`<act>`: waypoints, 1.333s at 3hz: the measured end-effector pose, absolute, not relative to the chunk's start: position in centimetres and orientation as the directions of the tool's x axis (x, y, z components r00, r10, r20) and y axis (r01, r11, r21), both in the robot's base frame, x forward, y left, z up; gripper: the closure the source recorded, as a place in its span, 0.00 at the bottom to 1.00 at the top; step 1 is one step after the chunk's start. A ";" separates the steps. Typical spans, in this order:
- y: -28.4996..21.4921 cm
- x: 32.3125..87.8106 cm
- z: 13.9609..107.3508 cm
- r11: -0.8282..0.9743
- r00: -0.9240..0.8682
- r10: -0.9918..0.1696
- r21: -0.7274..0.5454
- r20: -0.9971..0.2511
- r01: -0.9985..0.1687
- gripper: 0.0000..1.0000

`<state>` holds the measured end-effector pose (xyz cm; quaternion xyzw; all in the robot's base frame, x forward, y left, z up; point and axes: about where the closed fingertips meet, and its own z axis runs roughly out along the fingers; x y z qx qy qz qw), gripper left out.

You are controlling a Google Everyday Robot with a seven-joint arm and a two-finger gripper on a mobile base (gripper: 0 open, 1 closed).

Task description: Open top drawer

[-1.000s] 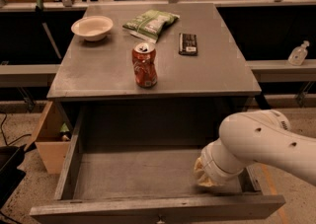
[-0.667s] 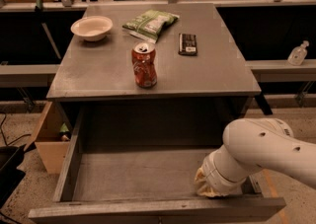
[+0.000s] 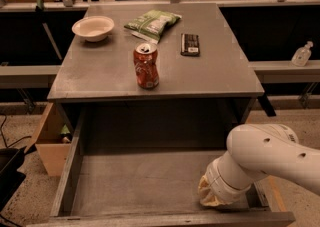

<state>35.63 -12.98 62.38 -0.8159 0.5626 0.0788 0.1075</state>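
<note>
The top drawer stands pulled far out under the grey table, its deep grey interior bare. Its front edge runs along the bottom of the view; the knob is out of view. My white arm reaches in from the right and bends down over the drawer's front right corner. The gripper sits at the arm's end just inside that corner, behind the front panel. The wrist covers most of it.
On the grey table top stand a red soda can, a white bowl, a green chip bag and a dark bar. A wooden box sits on the floor at left. A small bottle is on the right ledge.
The drawer has slid a little further out toward the camera. My arm has drawn back with it toward the bottom right.
</note>
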 end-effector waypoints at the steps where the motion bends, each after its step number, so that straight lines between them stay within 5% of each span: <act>1: -13.0 35.6 62.4 -0.345 0.356 -0.901 -0.087 -0.248 -0.935 0.59; 3: -12.9 35.5 62.5 -0.347 0.358 -0.901 -0.088 -0.246 -0.934 0.13; 4: -12.9 35.5 62.5 -0.349 0.359 -0.900 -0.088 -0.245 -0.933 0.00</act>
